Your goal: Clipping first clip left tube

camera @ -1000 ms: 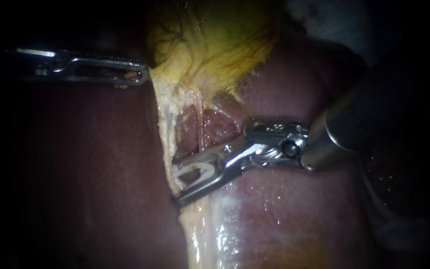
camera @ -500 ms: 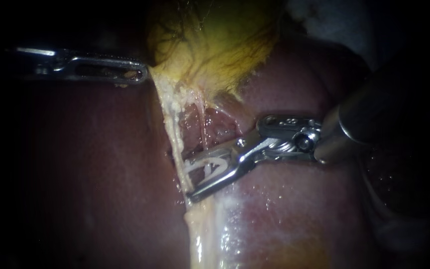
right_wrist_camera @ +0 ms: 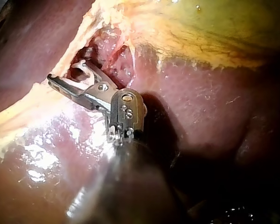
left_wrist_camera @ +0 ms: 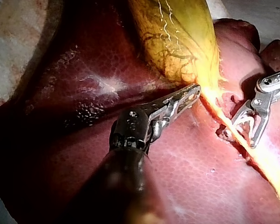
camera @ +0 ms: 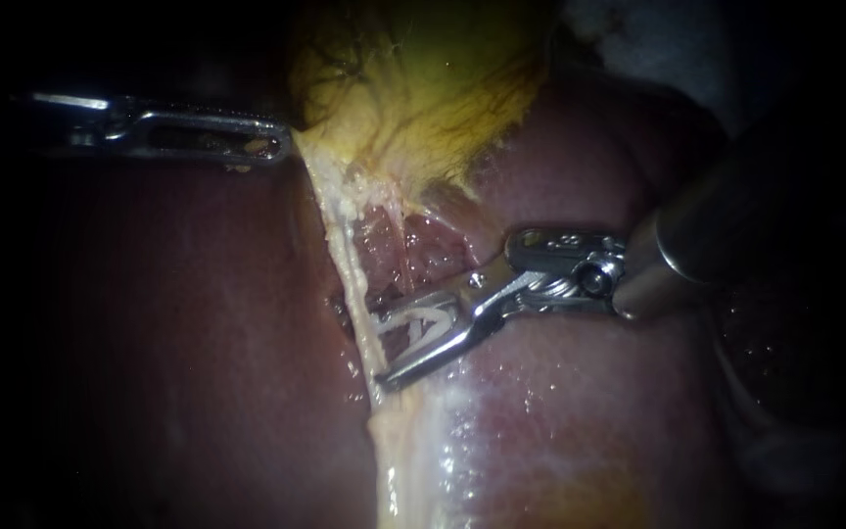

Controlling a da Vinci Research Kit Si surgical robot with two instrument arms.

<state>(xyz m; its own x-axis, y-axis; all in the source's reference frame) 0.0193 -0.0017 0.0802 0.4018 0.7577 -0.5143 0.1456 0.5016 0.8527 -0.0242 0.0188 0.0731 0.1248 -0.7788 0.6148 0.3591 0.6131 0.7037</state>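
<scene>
While my left instrument point(camera: 281, 147) at the upper left clamps its jaws on the gallbladder point(camera: 423, 88) edge, my right instrument point(camera: 381, 348) holds a white clip point(camera: 418, 323) between its jaws, tips at the left tube point(camera: 345, 245), centre frame, over the liver point(camera: 198, 343).

Light pooled centrally, darkness around it, pale grey surface point(left_wrist_camera: 266, 11), mottled beige patch point(left_wrist_camera: 11, 42) beyond.

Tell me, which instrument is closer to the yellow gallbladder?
Left. The left instrument has its jaws gripping the lower edge of the gallbladder. The right instrument sits farther down, its jaws holding a clip at the tube.
</scene>
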